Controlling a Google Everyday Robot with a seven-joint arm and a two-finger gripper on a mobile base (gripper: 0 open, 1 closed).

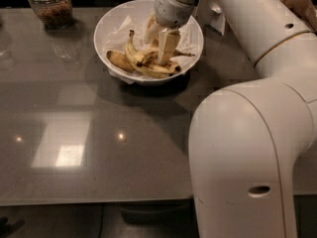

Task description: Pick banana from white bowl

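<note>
The white bowl [105, 24], lined with crumpled white paper, stands at the back middle of the grey table. It holds several bananas. A stubby browner one [119, 60] lies at the left and a curved yellow one [132, 53] beside it. A yellow banana [174, 64] with a thin dark stem pointing right lies under the gripper and is mostly hidden by it. My gripper [161, 58] reaches down into the middle of the bowl, its tips among the bananas.
A glass jar [49, 4] with brown contents stands at the back left. A white object [214, 14] sits just right of the bowl, behind my arm. My arm and body [247, 152] fill the right side. The table's front edge [99, 200] runs along the bottom.
</note>
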